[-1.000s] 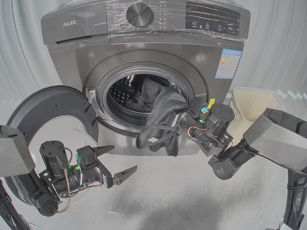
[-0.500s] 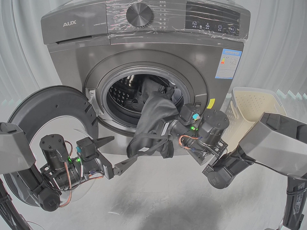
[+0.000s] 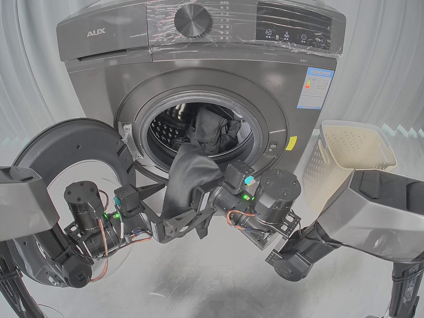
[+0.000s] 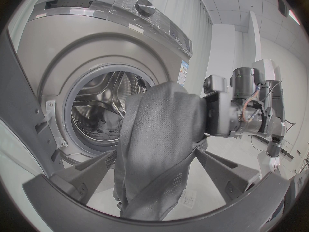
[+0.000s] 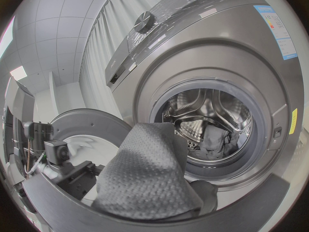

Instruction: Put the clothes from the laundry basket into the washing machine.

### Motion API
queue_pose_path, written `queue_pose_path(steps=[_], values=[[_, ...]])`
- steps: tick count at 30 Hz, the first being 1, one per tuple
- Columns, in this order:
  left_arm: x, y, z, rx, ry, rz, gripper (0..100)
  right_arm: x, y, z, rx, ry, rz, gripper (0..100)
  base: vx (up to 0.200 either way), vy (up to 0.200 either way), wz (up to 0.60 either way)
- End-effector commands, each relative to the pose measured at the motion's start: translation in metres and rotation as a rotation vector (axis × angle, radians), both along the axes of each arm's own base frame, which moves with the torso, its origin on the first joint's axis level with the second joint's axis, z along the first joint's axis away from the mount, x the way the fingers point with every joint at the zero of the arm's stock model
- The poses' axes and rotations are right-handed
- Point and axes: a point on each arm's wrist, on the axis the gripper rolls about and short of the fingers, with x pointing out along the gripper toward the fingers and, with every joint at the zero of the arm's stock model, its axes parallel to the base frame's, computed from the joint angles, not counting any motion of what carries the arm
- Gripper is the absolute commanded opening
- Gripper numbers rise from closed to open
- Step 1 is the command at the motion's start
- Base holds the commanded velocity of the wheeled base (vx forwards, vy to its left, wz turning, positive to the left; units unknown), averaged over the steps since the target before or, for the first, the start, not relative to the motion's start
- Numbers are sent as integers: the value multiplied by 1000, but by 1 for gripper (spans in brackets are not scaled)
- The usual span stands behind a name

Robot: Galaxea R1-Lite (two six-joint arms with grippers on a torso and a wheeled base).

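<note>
Most of the job looks done. The laundry basket (image 3: 324, 157) stands just beside the washing machine (image 3: 198, 73) on my right, and the part of its inside I can see has only bare perforated walls. A heap of dark clothes (image 3: 208, 129) already lies in the drum. The dark garment (image 3: 187, 177) is the piece in hand, and it is not in yet. It hangs in front of the lower lip of the opening, outside the drum. I cannot tell whether its top end touches the rim.

The right tool (image 3: 201, 199) is holding that garment, with cloth bunched over its front so the fingers are buried. The left tool (image 4: 157, 168) is spread wide, one finger on either side of the hanging cloth and gripping nothing. The two tools sit just beside each other, low in front of the machine.

What is left, as I judge it, is to lift the garment and push it through the opening, tail included.

Room is tight in close. The round rim (image 5: 257, 113) is the edge to clear, and the loose tail could drag on it or catch on the left tool's fingers. The door (image 3: 75, 149) is swung fully open on my left, behind the left arm, so that side is hemmed in. The floor (image 3: 198, 279) below gives space to back away.
</note>
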Motion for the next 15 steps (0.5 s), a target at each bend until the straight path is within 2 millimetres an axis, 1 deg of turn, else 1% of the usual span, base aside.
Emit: queue_pose_path(steps=[1, 11, 15], values=[[6, -3, -9, 10, 22, -1, 100, -9, 7, -2, -4, 6, 26, 0, 0, 0, 0], [21, -6, -22, 16, 38, 31, 100, -23, 16, -5, 0, 14, 66, 0, 0, 0, 0], [23, -5, -22, 16, 34, 49, 100, -27, 17, -7, -6, 19, 77, 0, 0, 0, 0]])
